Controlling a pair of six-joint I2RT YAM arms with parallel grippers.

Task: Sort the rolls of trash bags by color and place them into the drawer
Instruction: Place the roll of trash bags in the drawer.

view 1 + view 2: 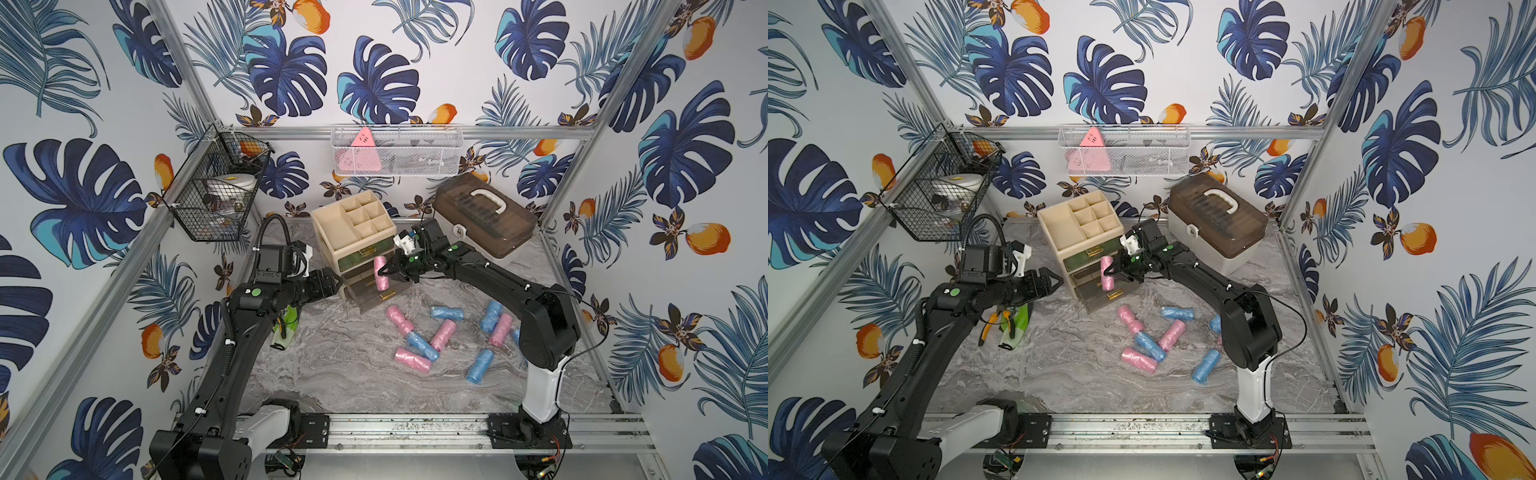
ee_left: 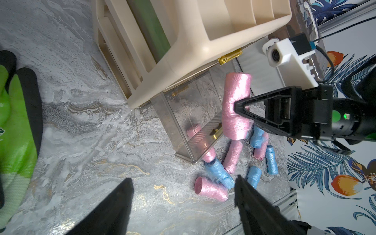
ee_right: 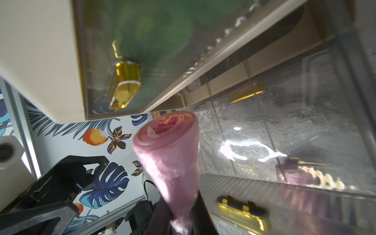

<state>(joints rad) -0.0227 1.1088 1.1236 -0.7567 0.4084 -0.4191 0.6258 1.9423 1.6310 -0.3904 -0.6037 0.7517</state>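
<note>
Our right end effector (image 1: 386, 270) is clamped on a pink roll (image 1: 381, 284), holding it upright just in front of the beige drawer organizer (image 1: 353, 224), by its pulled-out clear bottom drawer (image 1: 368, 301). No roll lies inside that drawer. Our left end effector (image 1: 336, 283) hangs empty with its jaws apart, just beside the organizer on the left arm's side. Loose pink and blue rolls (image 1: 441, 336) lie scattered on the desk (image 1: 332, 374) in front of the organizer. A green glove (image 1: 289, 322) lies beneath the left arm, and a brown-lidded case (image 1: 486, 216) sits on the organizer's other side.
</note>
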